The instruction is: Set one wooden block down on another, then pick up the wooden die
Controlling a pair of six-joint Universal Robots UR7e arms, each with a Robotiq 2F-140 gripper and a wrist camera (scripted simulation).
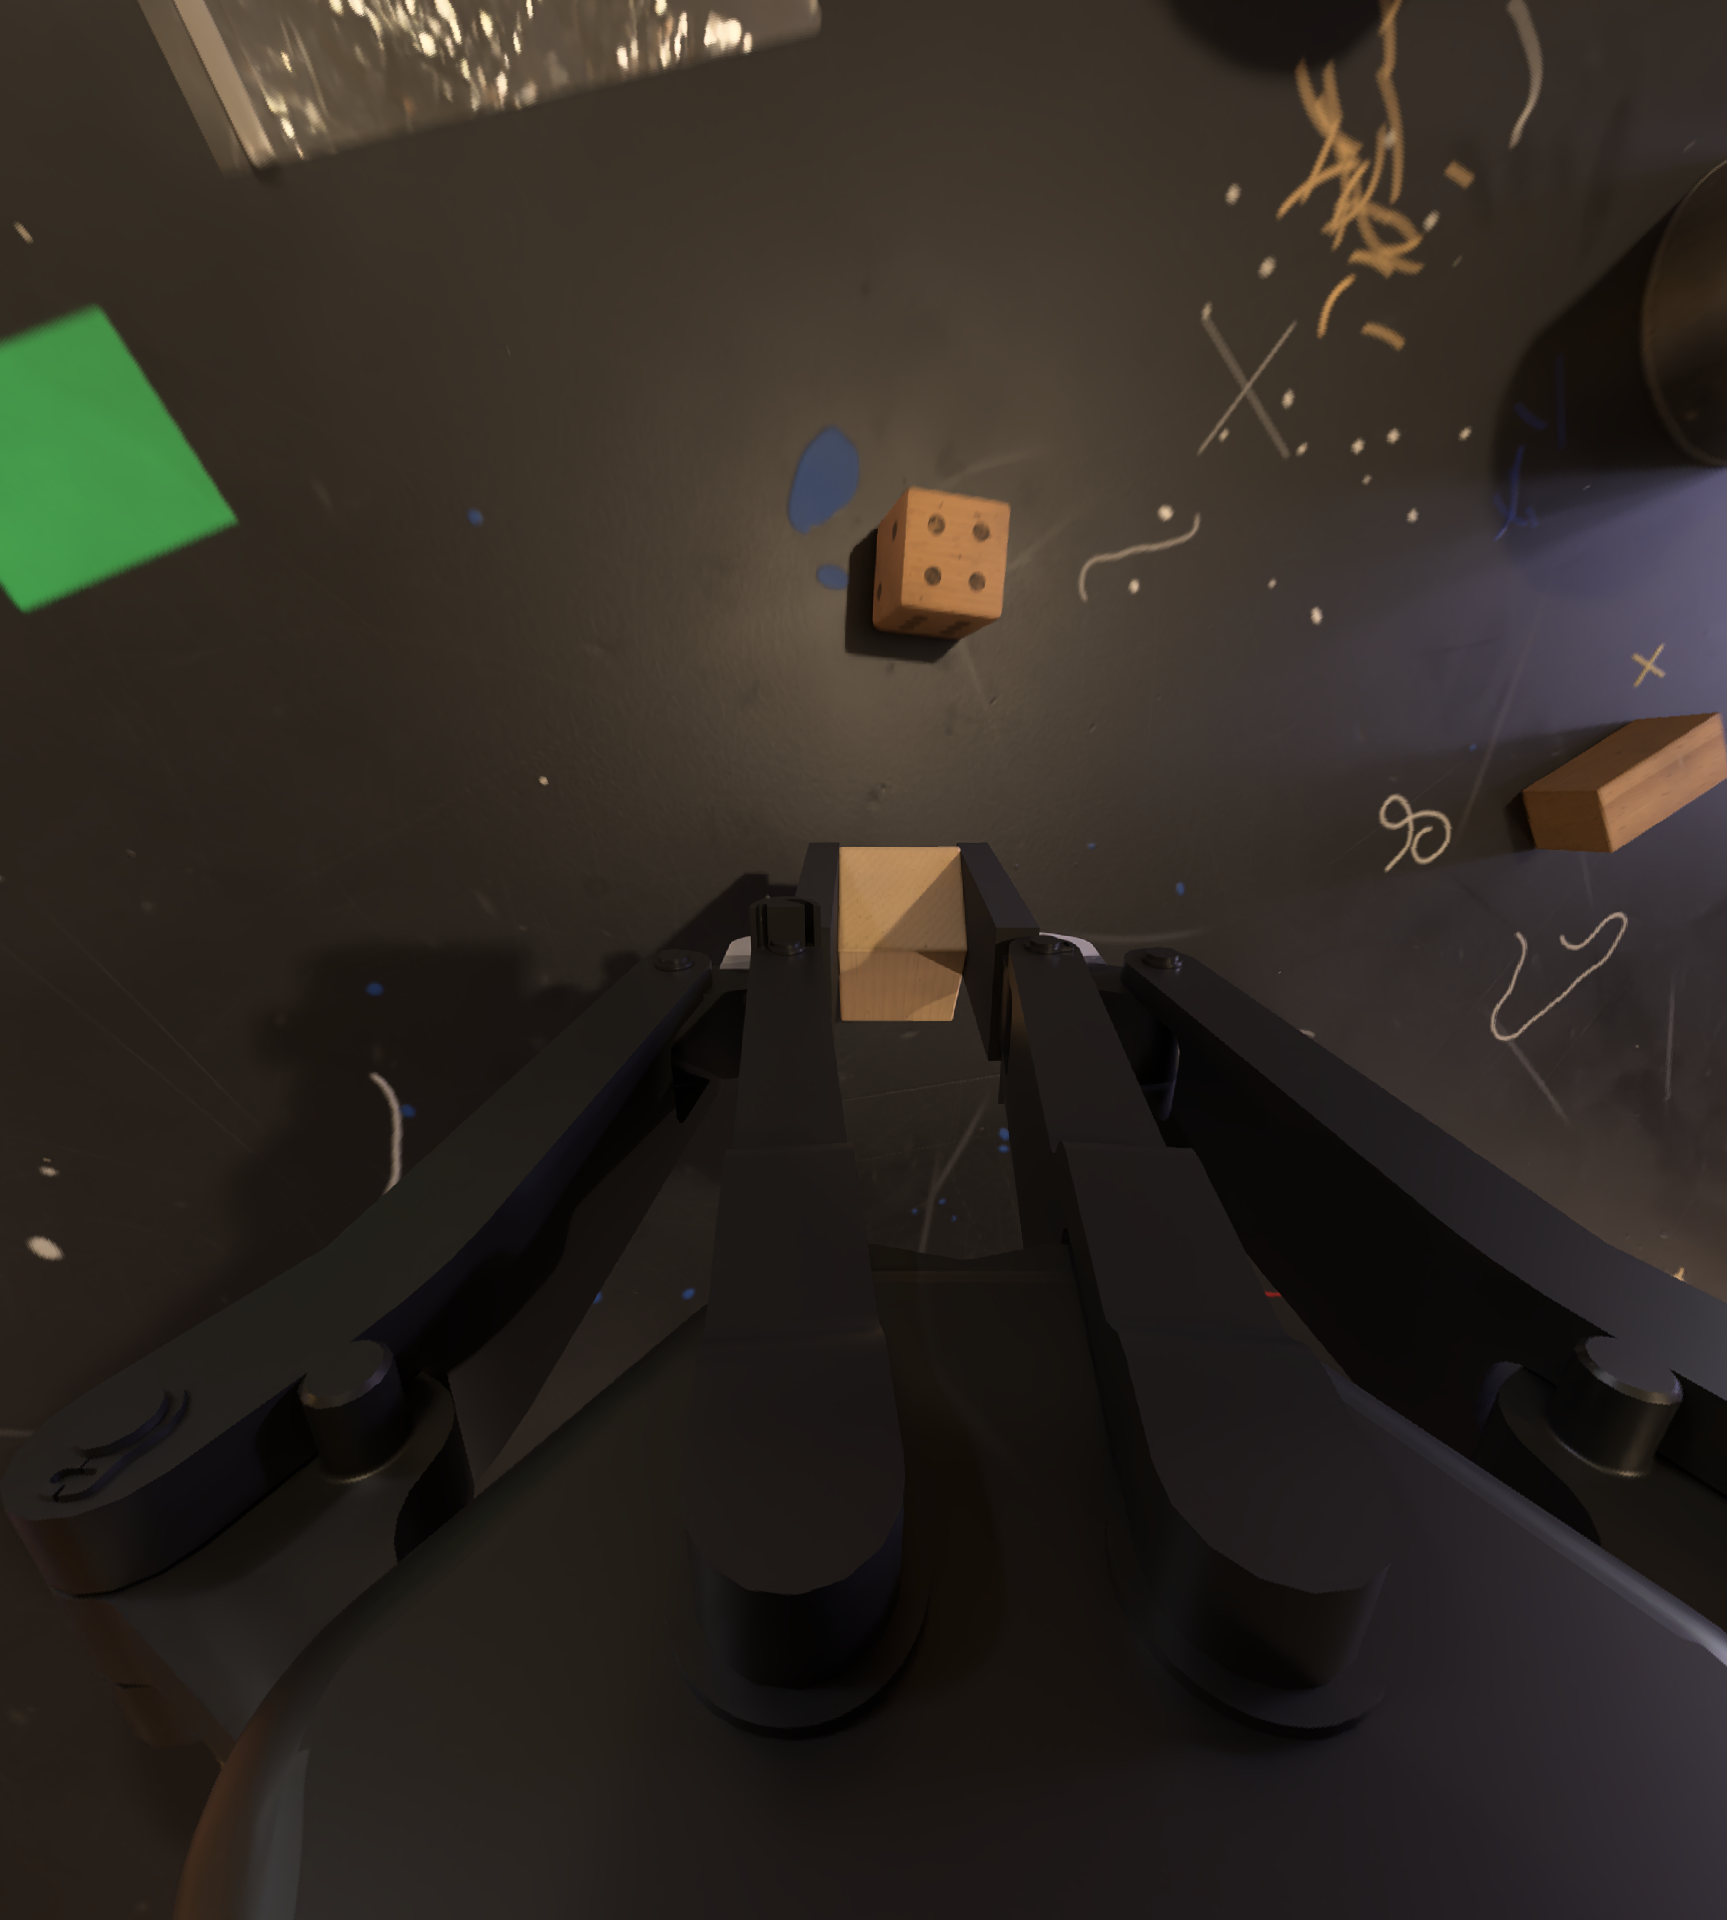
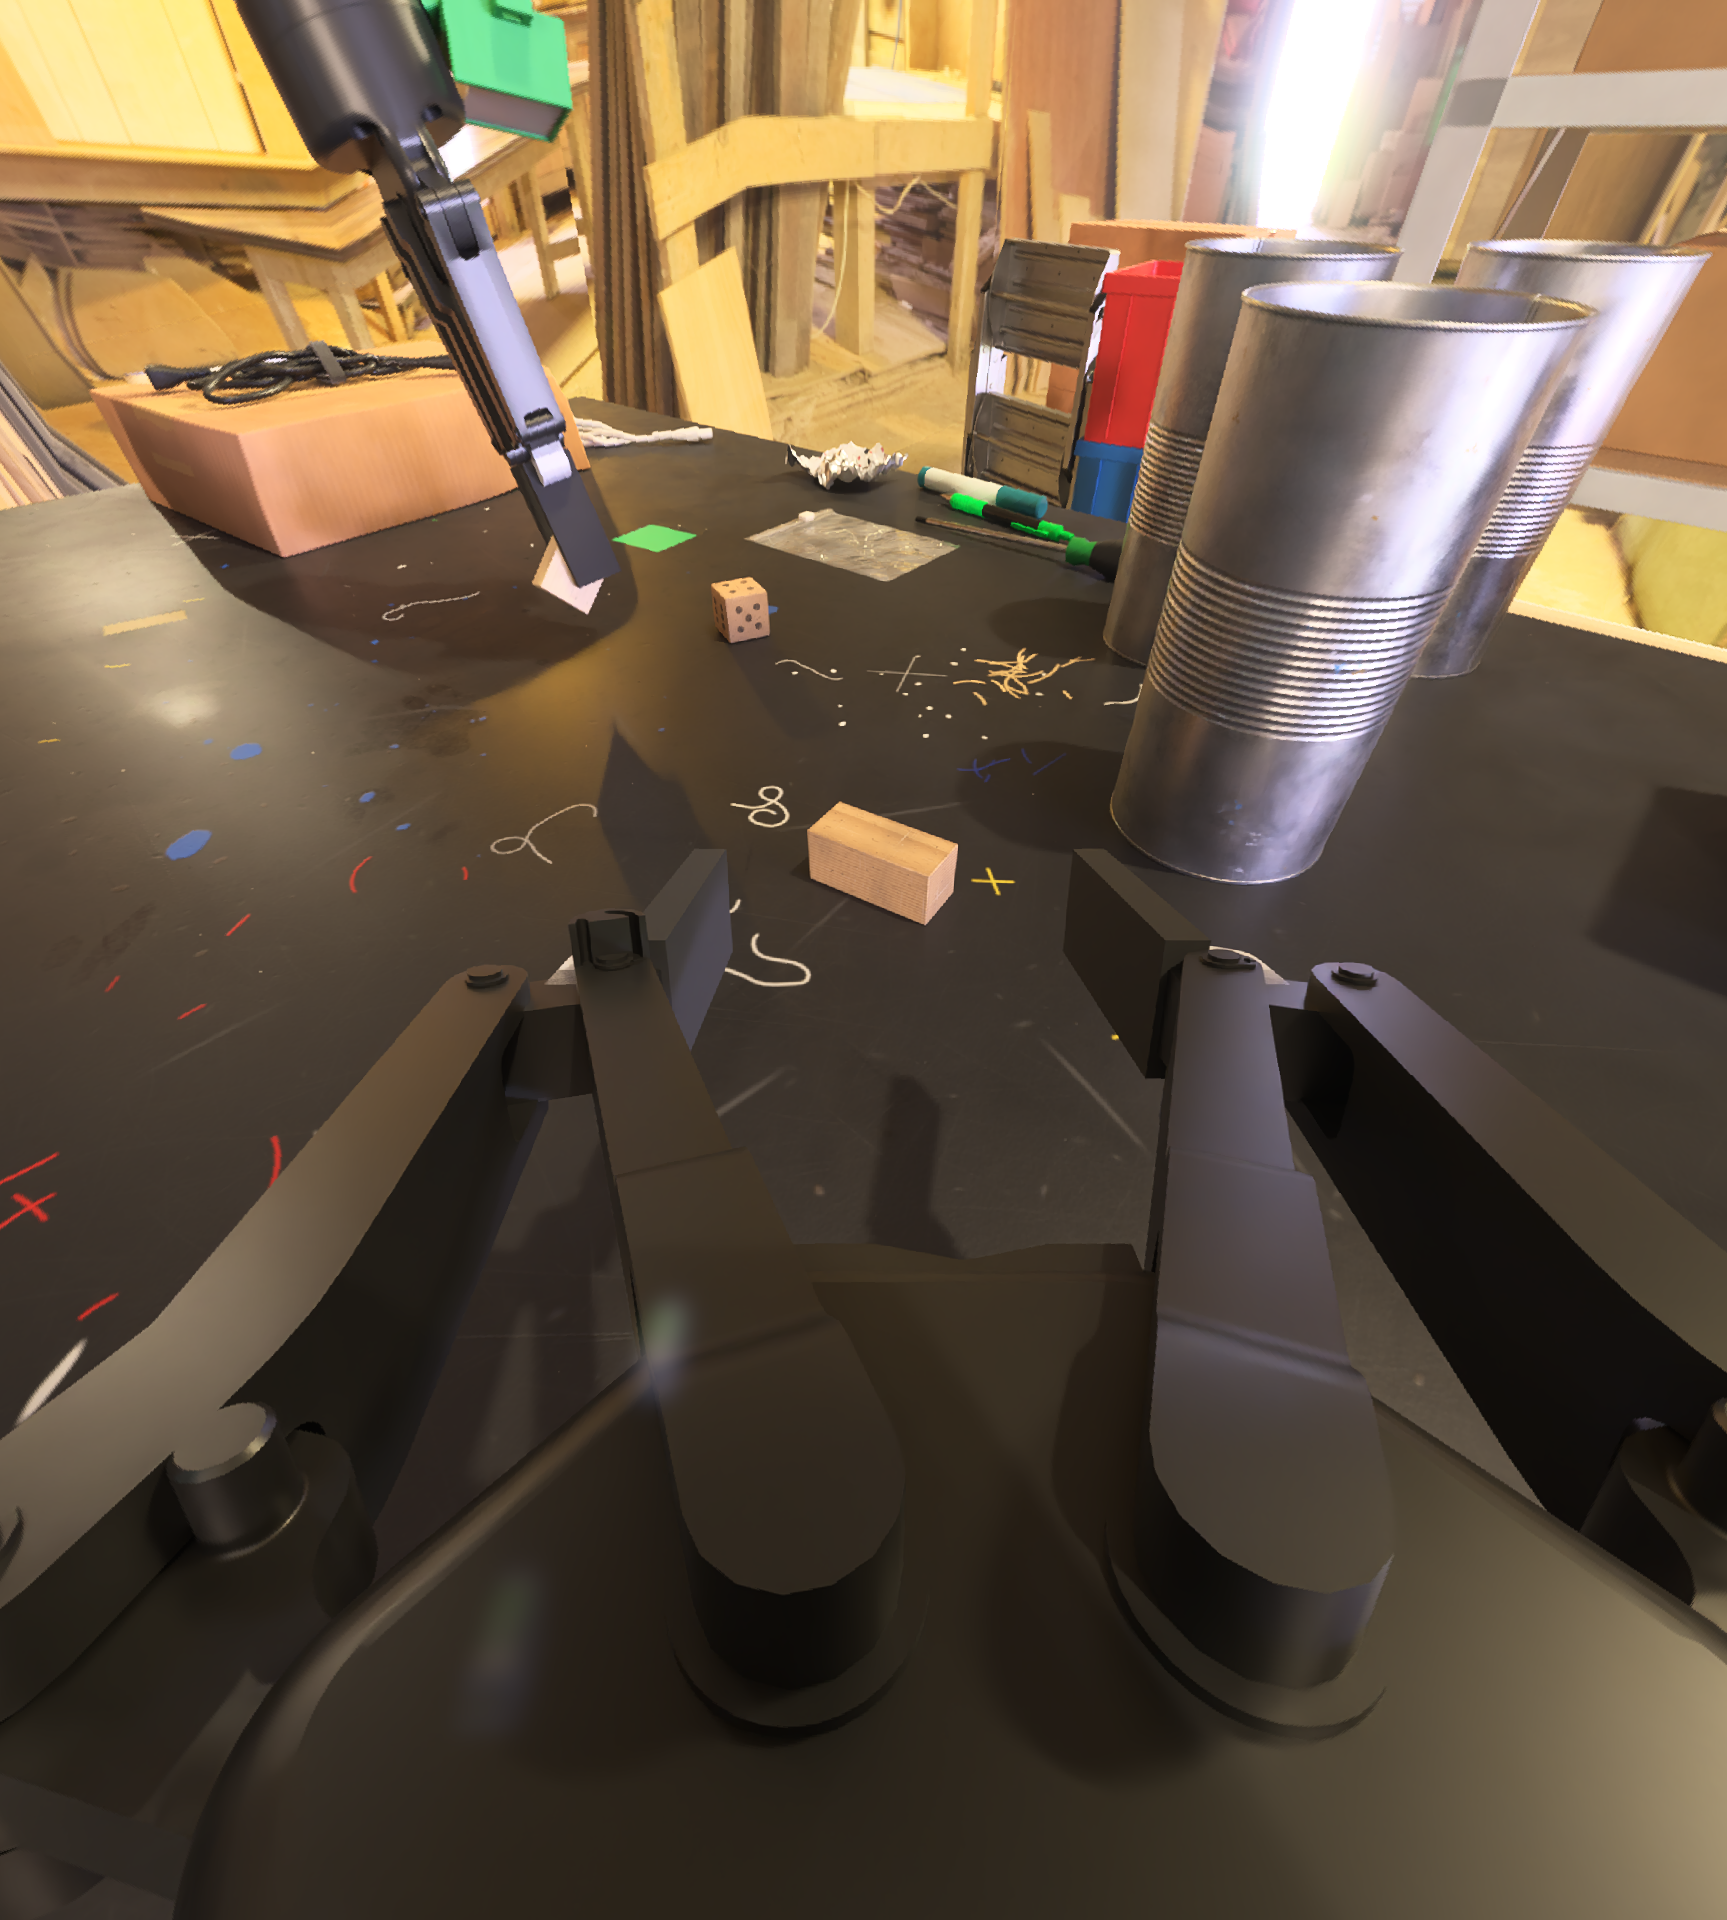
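Observation:
My left gripper (image 1: 898, 914) is shut on a pale wooden block (image 1: 895, 930) and holds it above the dark table. It also shows in the right wrist view (image 2: 578, 571), with the block (image 2: 564, 587) tilted just off the surface. The wooden die (image 1: 939, 562) lies on the table ahead of the left gripper; it also shows in the right wrist view (image 2: 740, 609). A longer wooden block (image 1: 1628, 781) lies flat to the right. My right gripper (image 2: 900, 925) is open and empty, with that long block (image 2: 882, 861) just beyond its fingertips.
Three tall metal cans (image 2: 1326, 582) stand at the right. A cardboard box (image 2: 319, 457) with a black cable sits far left. A green square (image 1: 59, 457), a foil sheet (image 2: 851, 542), markers (image 2: 994, 499), crumpled paper (image 2: 843, 462) and wood shavings (image 1: 1358, 197) lie on the table (image 2: 319, 790).

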